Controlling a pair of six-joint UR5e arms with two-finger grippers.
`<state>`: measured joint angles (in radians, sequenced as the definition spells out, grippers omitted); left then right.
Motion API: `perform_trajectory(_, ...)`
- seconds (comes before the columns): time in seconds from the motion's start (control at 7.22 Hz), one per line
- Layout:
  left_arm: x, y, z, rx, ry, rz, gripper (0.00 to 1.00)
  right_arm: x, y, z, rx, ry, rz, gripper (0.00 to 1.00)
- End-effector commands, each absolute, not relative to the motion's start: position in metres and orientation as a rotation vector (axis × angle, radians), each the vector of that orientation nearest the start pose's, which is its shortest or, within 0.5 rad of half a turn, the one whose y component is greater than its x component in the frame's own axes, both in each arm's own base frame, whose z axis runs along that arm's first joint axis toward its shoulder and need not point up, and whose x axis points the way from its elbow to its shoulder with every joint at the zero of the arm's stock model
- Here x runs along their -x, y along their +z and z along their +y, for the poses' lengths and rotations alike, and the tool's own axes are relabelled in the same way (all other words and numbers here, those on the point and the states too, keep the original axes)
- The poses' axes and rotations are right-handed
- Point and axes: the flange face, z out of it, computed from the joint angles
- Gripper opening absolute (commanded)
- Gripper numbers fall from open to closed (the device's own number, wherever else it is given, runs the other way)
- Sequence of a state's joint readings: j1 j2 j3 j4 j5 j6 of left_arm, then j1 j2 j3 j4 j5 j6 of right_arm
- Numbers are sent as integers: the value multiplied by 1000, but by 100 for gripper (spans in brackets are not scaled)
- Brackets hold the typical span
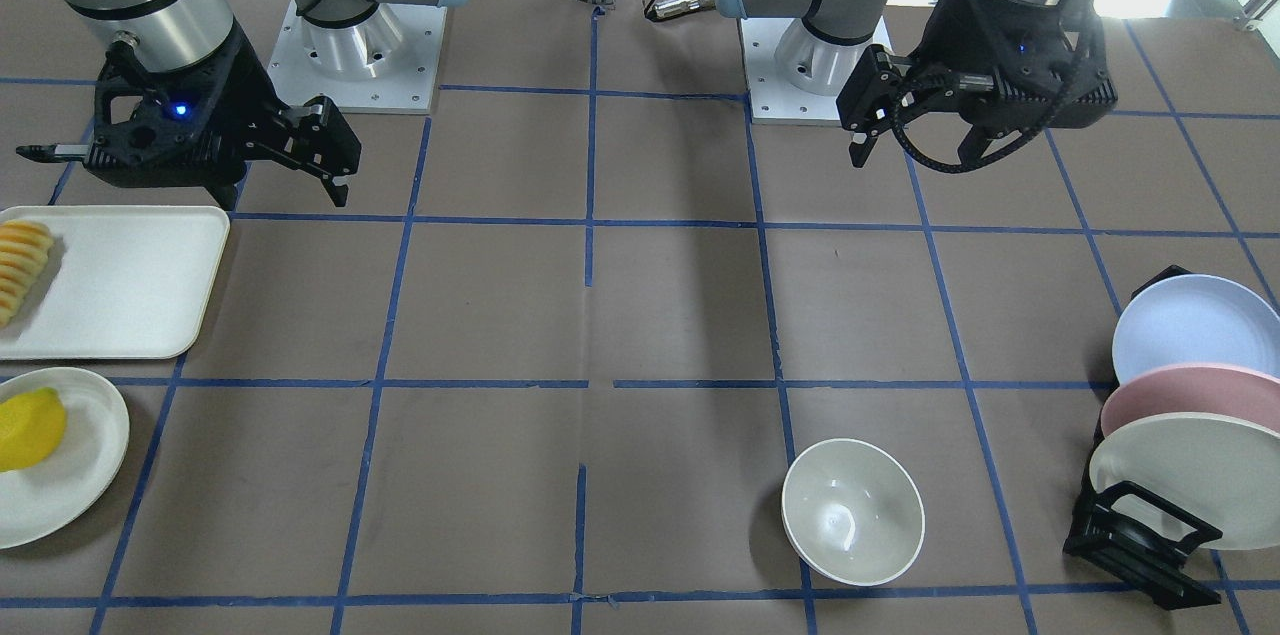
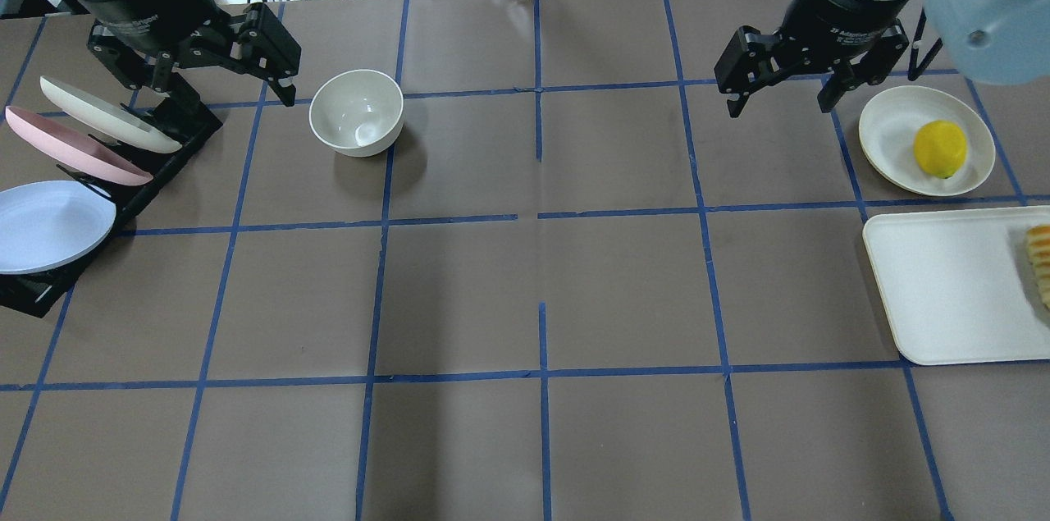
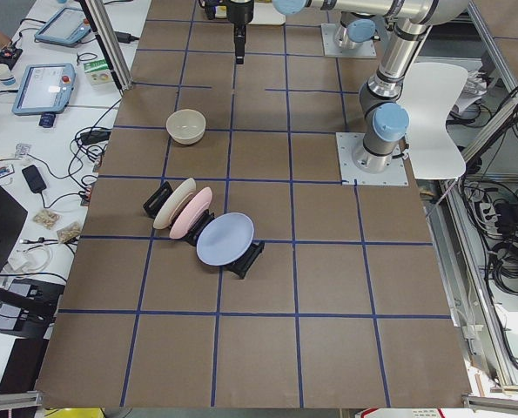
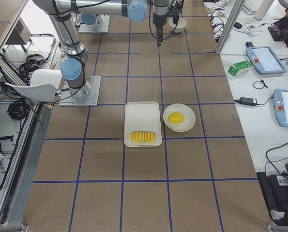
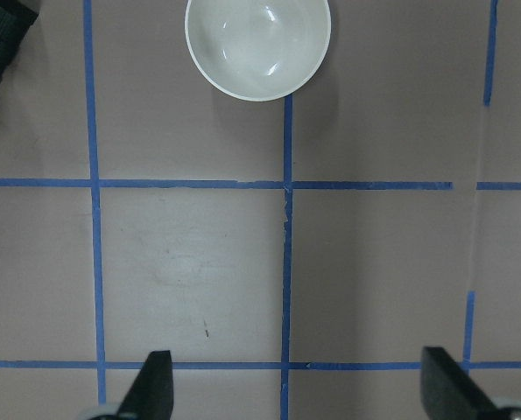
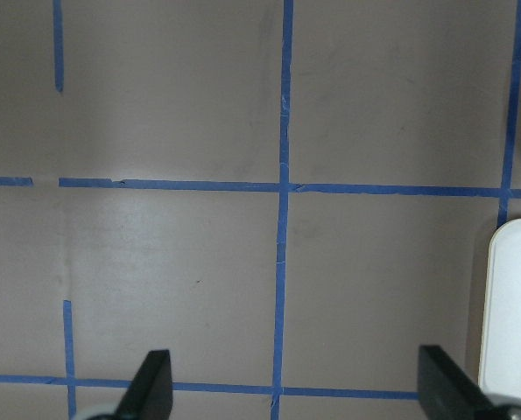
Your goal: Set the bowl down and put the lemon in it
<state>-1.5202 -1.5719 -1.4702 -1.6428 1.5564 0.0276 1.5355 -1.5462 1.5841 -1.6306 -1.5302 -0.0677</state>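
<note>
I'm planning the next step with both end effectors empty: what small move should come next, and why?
Probably swing the open right end effector over the lemon: it lies untouched on its plate, while the bowl stands upright and empty.

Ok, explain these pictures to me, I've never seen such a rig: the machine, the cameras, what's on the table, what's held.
These are two robot arms bolted to a table, each ending in a two-finger gripper. Two pictures look down from fixed cameras behind and facing the robot, two from the table's ends, two from the wrists. The left gripper and right gripper are both open and hold nothing. On the table: an empty off-white bowl near the left arm, a lemon on a plate near the right arm, a tray with sliced food beside it, and a rack holding three dishes.
</note>
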Motion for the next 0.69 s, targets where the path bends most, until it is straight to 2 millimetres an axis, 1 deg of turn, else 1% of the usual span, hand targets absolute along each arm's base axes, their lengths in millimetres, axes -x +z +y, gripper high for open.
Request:
perform_trajectory(0.0,110,528,-500,36,-40,3157,100,-119,477,-509,53,-44,3102,100)
perform_trajectory(0.28,110,528,-499,36,-42,3157,100,-118,479,-510,48,-46,3104,100)
perform_trajectory(0.42,110,528,-499,36,-40,3156,100,-103,475,-517,11,-44,3108,100)
perform_trajectory(0.55,110,528,-499,36,-40,3156,100,-57,469,-524,-112,-13,3149,100)
